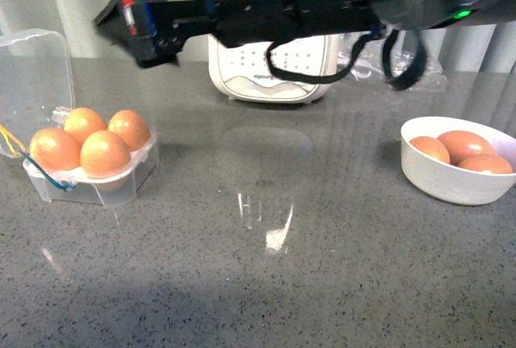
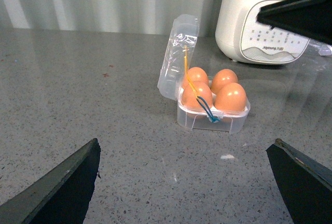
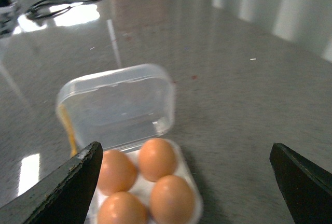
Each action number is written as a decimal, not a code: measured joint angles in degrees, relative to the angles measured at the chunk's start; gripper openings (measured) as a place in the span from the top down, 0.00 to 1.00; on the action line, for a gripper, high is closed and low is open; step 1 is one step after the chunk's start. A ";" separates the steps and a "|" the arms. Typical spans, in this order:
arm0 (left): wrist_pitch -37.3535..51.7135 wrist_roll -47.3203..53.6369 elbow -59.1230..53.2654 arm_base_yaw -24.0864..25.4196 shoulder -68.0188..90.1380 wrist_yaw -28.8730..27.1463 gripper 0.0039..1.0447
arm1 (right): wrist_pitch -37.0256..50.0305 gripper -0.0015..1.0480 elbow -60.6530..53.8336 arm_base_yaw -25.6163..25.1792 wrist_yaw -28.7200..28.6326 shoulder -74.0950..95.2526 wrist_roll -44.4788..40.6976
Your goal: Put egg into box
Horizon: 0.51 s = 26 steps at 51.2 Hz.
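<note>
The box (image 1: pixel 48 187) stands at the left of the counter, its clear lid (image 1: pixel 32 70) tipped back open. Orange-brown eggs fill every cell; the nearest egg (image 1: pixel 105 153) looks like the others. My right gripper (image 1: pixel 129 38) hangs open and empty above and behind the box, on the arm reaching across from the right. Its wrist view has the box (image 3: pixel 187 182) with four eggs between the wide-apart fingers of the right gripper (image 3: pixel 185 149). My left gripper (image 2: pixel 185 146) is open and empty over bare counter, well short of the box (image 2: pixel 212 123).
A white bowl (image 1: pixel 451 187) at the right holds three more brown eggs. A white appliance (image 1: pixel 266 74) stands at the back centre, with crumpled clear plastic (image 1: pixel 403 70) beside it. A blue and yellow cord (image 1: pixel 24 159) hangs at the box's left side.
</note>
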 joint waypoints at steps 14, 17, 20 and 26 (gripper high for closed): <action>-0.02 0.00 0.00 0.00 0.00 0.00 0.06 | 2.80 0.07 -9.86 -3.98 13.70 -8.52 10.64; -0.02 0.00 0.00 0.00 0.00 0.04 0.06 | 4.42 0.09 -10.62 -3.69 16.83 -8.85 10.86; -0.02 0.00 0.00 0.00 0.00 0.04 0.06 | 11.67 0.17 -14.75 -2.89 34.10 -10.19 8.39; -0.02 0.00 0.00 0.00 0.00 -0.22 0.06 | 19.78 0.33 -24.65 -3.13 52.48 -14.91 5.95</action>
